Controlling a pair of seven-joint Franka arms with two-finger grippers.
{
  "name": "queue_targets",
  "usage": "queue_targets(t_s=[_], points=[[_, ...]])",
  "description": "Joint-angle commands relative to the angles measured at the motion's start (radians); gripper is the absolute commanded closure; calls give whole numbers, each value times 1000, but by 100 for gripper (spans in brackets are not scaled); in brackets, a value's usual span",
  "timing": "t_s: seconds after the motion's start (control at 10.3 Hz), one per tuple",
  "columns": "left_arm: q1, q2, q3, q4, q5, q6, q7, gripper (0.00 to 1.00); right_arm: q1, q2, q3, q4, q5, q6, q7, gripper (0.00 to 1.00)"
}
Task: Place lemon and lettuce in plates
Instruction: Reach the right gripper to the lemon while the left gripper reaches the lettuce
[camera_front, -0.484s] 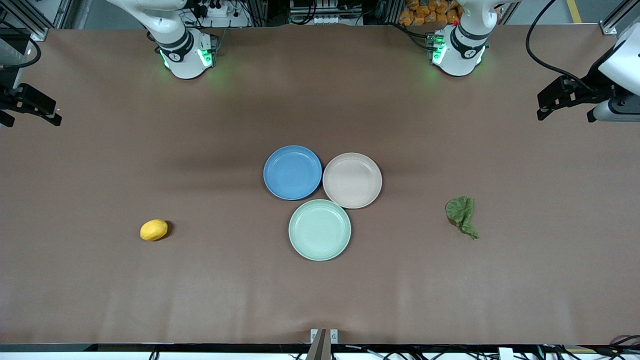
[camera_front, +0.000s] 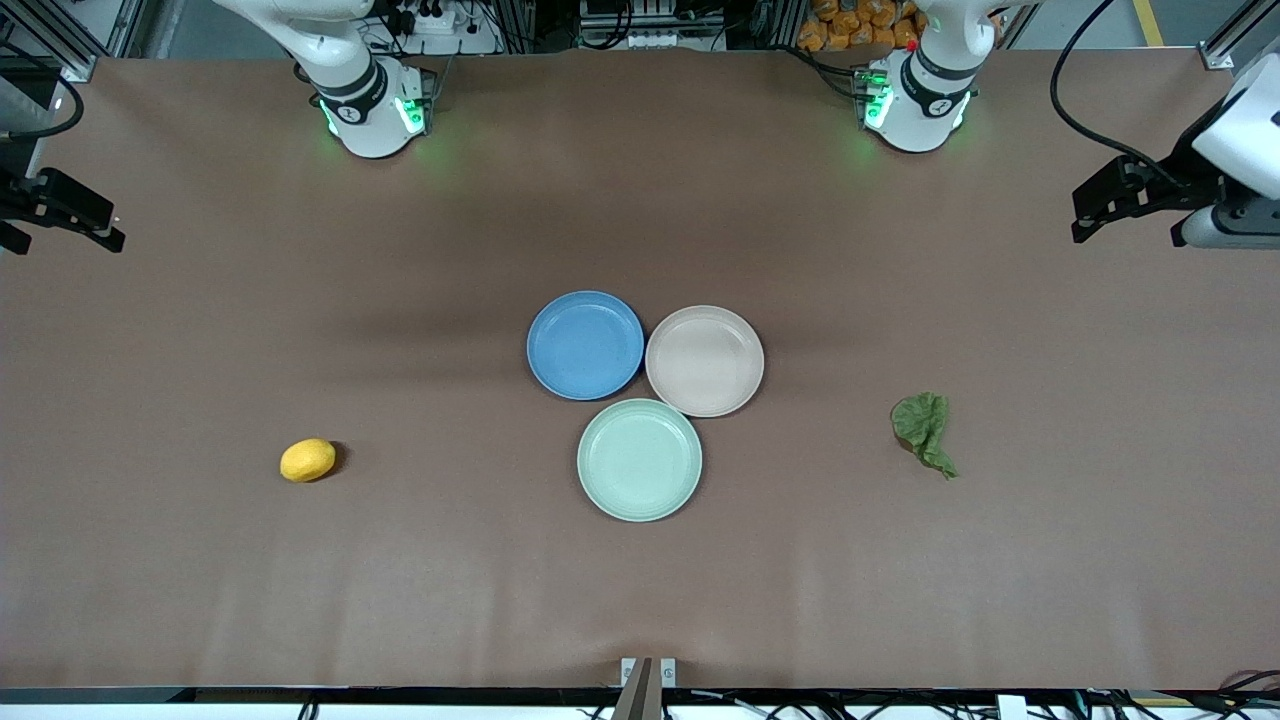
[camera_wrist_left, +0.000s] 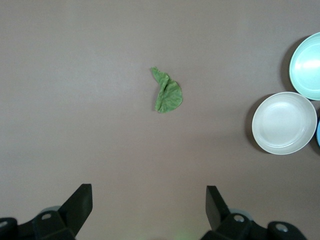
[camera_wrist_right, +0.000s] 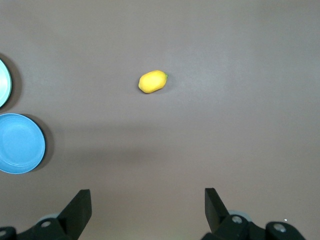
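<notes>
We see the right pincer (camera_front: 90, 228) hanging wide and empty over the bench (camera_front: 400, 600) at the right arm's end, and the lemon (camera_front: 307, 460) lying on the bench nearer to the front camera. At mid-bench the blue plate (camera_front: 585, 345) and the beige-pink plate (camera_front: 705, 361) sit side by side, both bare, a mint-green plate (camera_front: 639, 459) just beside them, nearer the camera. Toward the left arm's end the lettuce (camera_front: 923, 428) lies on the bench, and the left pincer (camera_front: 1100, 205) hangs wide and empty above that end.

Lemon (camera_front: 307, 460): yellow oval, on surface. Lettuce (camera_front: 924, 429): crumpled green leaf. Blue plate (camera_front: 585, 345) touching beige-pink plate (camera_front: 705, 361), both empty.
</notes>
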Motion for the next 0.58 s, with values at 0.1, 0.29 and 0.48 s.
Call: queue_targets(t_s=[0.1, 0.29, 0.48], points=[[2, 94, -2, -60, 23, 71, 9, 0, -2, 18, 4, -21, 11, 42, 12, 0], [29, 92, -2, -228, 23, 258, 9, 0, -3, 64, 4, -23, 11, 77, 12, 0], [30, 90, -2, -365, 23, 401, 7, 0, -3, 136, 2, -26, 11, 131, 12, 0]])
